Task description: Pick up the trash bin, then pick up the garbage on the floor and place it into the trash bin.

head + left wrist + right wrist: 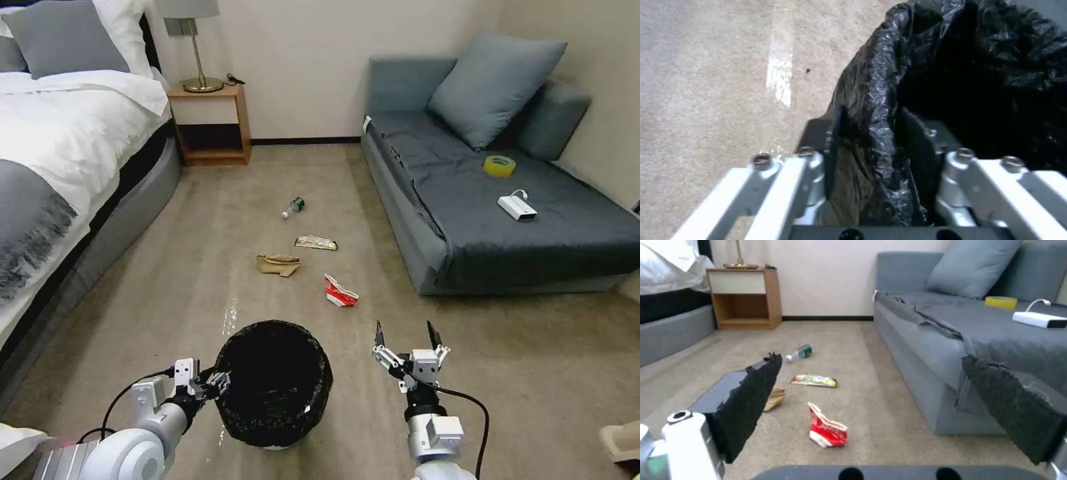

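The trash bin [273, 383], lined with a crinkled black bag, is near me on the carpet; my left gripper [215, 385] is closing on its left rim [882, 133]. The garbage lies on the floor beyond it: a red-and-white crushed carton [340, 292] [826, 431], crumpled brown paper [278, 265] [774, 399], a yellow-silver wrapper [317, 243] [814, 380] and a small clear bottle [294, 206] [799, 352]. My right gripper [406, 335] [880, 406] hovers open to the right of the bin, a short way before the carton, with nothing between its fingers.
A grey sofa [467, 220] on the right carries a cushion, a yellow tape roll [499, 165] and a white box with a cable [517, 207]. A bed [60, 173] runs along the left. A wooden nightstand [210, 123] with a lamp stands at the back wall.
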Robot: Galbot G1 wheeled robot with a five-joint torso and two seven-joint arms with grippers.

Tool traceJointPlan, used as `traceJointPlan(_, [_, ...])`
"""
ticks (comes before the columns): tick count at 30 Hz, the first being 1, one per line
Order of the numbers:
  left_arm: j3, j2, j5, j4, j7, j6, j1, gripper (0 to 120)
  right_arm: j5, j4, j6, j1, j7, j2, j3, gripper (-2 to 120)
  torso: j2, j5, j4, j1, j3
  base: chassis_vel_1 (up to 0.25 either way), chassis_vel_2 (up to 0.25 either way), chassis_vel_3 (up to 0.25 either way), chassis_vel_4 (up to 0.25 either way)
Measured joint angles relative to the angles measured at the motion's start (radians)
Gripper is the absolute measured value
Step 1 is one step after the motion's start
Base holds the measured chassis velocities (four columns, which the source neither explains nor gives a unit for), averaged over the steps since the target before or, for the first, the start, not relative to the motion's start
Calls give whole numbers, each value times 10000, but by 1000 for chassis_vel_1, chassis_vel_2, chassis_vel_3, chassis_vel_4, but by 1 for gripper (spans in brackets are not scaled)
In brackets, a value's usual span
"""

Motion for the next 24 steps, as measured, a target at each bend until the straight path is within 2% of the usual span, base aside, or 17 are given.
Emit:
traceJointPlan(1, [22,-147,67,49,88,-64,5,19,127,-12,-89,164,45,-107,44,100,0,0,0,0,0,0,0,0,0])
traceJointPlan(6, [64,-389,308,137,310,-227,48,6,273,40,-171,264,62,-196,118,100,0,1,0,0,0,0,0,0,0])
traceJointPlan(13, [63,-576,549,154,425,-422,59,6,255,74,-193,190,157,-211,131,100,-1,0,0,0,0,0,0,0,0])
traceJointPlan(16, [-48,-779,917,81,697,-839,63,6,257,114,-223,175,166,-280,131,100,0,1,0,0,0,0,0,0,0])
traceJointPlan(24, [-355,-1257,1436,-361,978,-1399,243,6,120,370,-444,202,171,-498,138,100,0,0,1,0,0,0,0,0,0])
